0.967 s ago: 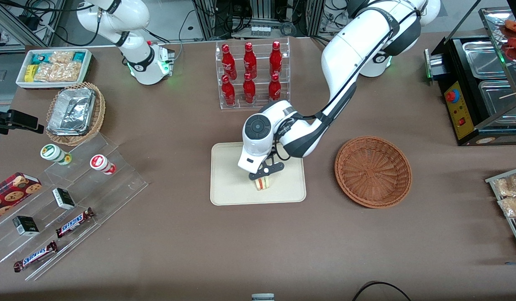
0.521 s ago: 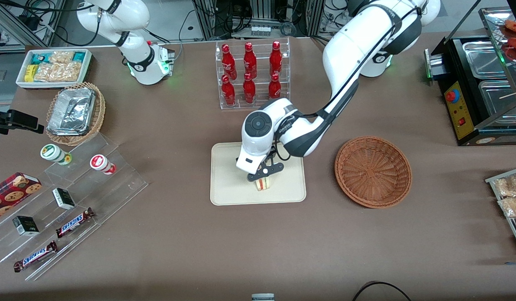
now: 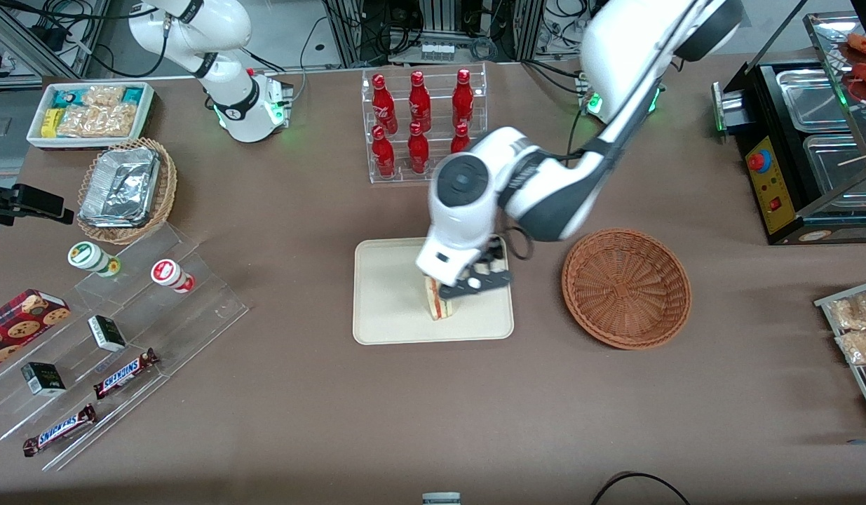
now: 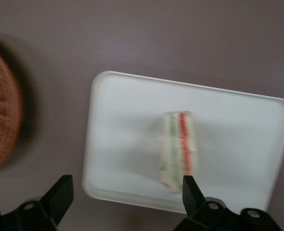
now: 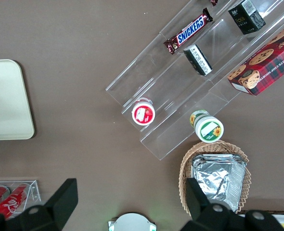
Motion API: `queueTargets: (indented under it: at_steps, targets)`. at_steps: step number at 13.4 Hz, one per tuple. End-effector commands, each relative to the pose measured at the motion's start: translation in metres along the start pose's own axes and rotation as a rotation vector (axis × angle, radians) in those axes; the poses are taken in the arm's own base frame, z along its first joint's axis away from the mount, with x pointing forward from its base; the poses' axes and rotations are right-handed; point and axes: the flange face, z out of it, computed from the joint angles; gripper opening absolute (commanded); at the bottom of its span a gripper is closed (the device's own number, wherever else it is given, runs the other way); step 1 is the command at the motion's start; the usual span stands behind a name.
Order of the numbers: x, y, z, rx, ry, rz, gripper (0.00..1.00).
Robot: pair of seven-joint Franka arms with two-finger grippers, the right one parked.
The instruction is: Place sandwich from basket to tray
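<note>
Now we see the sandwich (image 3: 437,306) standing on the tray (image 3: 383,308), mid-frame in the front view, with the basket (image 3: 625,287) empty nearby. Our hand (image 3: 472,279) hangs above it, fingers spread wide and holding nothing. We should lift straight up without clipping the wedge. Lower left, two bars (image 3: 123,373) read SNICKERS.

The basket (image 4: 0,127) is cut off and blurred; the tool (image 3: 468,280) partly hides the sandwich (image 3: 437,306).

A brown-covered table (image 3: 278,393) filled the scene; metal frames and tangled cables (image 3: 404,28) stood at its edge farthest from the camera.
</note>
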Motion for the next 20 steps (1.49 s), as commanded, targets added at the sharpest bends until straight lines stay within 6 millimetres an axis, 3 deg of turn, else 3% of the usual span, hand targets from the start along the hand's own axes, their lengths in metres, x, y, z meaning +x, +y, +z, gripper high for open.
queueTargets:
  at_steps: [1,3,6,12,13,17,20]
  targets:
    - [0.032,-0.076,-0.006,0.031,-0.036,0.102,1.0]
    - [0.05,-0.123,-0.02,0.018,-0.046,0.145,1.0]
    - [0.058,-0.187,-0.029,0.039,-0.047,0.22,1.0]
    - [0.068,-0.281,-0.07,-0.028,-0.107,0.435,1.0]
    - [0.072,-0.311,-0.081,-0.033,-0.107,0.448,1.0]
    - [0.064,-0.394,-0.124,-0.057,-0.119,0.485,1.0]
    - [0.051,-0.434,-0.16,-0.045,-0.086,0.433,1.0]
